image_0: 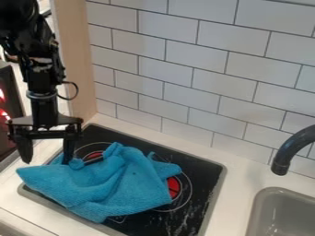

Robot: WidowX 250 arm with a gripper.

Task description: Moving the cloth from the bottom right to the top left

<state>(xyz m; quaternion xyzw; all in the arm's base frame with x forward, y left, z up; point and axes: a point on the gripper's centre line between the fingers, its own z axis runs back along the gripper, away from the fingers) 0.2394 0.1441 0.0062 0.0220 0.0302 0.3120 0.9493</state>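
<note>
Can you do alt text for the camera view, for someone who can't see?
A rumpled blue cloth lies across a black stovetop with red burners, an open black two-finger gripper at its upper left edge. Behind is a white tiled wall; at the right, a dark curved tap hangs near a grey sink.

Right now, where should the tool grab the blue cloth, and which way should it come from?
I'd pinch the raised fold at the back edge of the cloth, with the tool coming down from above. The cloth lies rumpled on the stove, and that fold pokes up like a little peak, so it should be easier to pinch than the flatter front part.
</note>
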